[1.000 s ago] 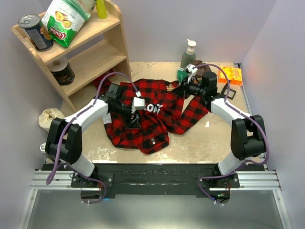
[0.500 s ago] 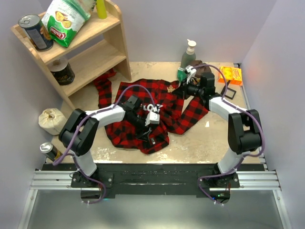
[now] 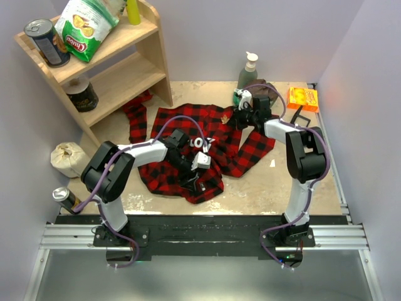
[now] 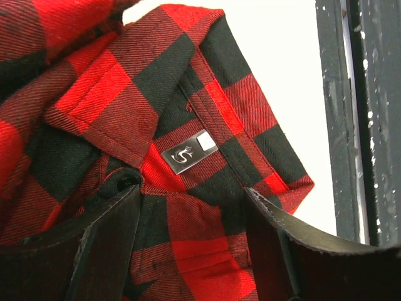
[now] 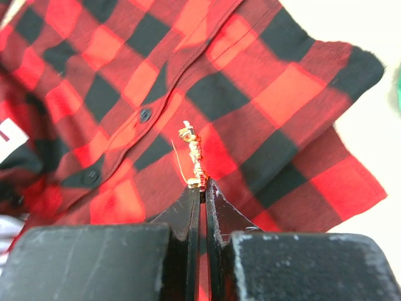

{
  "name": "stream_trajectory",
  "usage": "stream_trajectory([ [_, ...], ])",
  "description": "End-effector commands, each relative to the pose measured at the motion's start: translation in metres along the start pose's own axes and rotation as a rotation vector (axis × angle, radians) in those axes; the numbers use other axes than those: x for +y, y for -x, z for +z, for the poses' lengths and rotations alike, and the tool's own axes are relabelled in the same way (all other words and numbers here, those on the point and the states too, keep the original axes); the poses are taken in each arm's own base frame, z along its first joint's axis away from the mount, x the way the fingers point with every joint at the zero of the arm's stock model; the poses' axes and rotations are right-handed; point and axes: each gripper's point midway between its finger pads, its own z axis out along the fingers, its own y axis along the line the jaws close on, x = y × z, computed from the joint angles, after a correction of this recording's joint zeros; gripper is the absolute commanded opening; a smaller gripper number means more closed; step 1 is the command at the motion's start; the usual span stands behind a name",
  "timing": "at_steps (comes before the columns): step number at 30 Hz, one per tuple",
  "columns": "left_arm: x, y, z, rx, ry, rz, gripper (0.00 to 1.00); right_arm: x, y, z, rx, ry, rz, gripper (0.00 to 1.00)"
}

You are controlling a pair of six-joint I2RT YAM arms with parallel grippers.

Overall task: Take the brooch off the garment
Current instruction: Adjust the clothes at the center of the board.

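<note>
The garment, a red-and-black plaid shirt, lies crumpled in the middle of the table. The tiny gold brooch stands out from the tips of my right gripper, which is shut on its lower end just above the plaid cloth. Whether its thin pin still sits in the cloth I cannot tell. From above, my right gripper is at the shirt's back right part. My left gripper is open, low over the shirt's collar fold near a small label, with only cloth between its fingers.
A wooden shelf with a chips bag and cans stands at the back left. A soap bottle and an orange box are at the back right. A beige sack and a can lie at the left.
My left arm has barely moved in the last moment. My right gripper has shifted slightly back and left, still shut.
</note>
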Motion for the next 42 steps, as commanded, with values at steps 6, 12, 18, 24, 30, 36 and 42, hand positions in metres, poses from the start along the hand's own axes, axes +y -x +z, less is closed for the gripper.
stream_trajectory([
  [6, -0.040, -0.058, -0.006, 0.205, -0.121, -0.057, 0.70, -0.025, 0.023, 0.007, 0.030, -0.212, -0.048, 0.00],
  [12, -0.057, -0.086, -0.012, 0.296, -0.159, -0.069, 0.69, -0.027, 0.025, 0.002, 0.027, -0.223, -0.082, 0.00],
  [18, -0.071, -0.099, -0.038, 0.336, -0.225, -0.076, 0.66, -0.019, 0.036, -0.011, 0.001, -0.223, -0.100, 0.00],
  [24, -0.069, -0.087, -0.073, 0.267, -0.201, -0.035, 0.65, -0.008, 0.056, -0.033, -0.052, -0.224, -0.114, 0.00],
  [30, -0.051, -0.040, -0.092, 0.125, -0.134, 0.047, 0.72, 0.011, 0.081, -0.055, -0.121, -0.196, -0.127, 0.00],
  [36, -0.039, 0.029, -0.108, -0.067, -0.152, 0.103, 0.74, 0.026, 0.103, -0.076, -0.179, -0.172, -0.154, 0.00],
  [42, 0.009, 0.108, -0.134, -0.241, -0.010, 0.106, 0.74, 0.029, 0.110, -0.099, -0.203, -0.175, -0.147, 0.00],
])
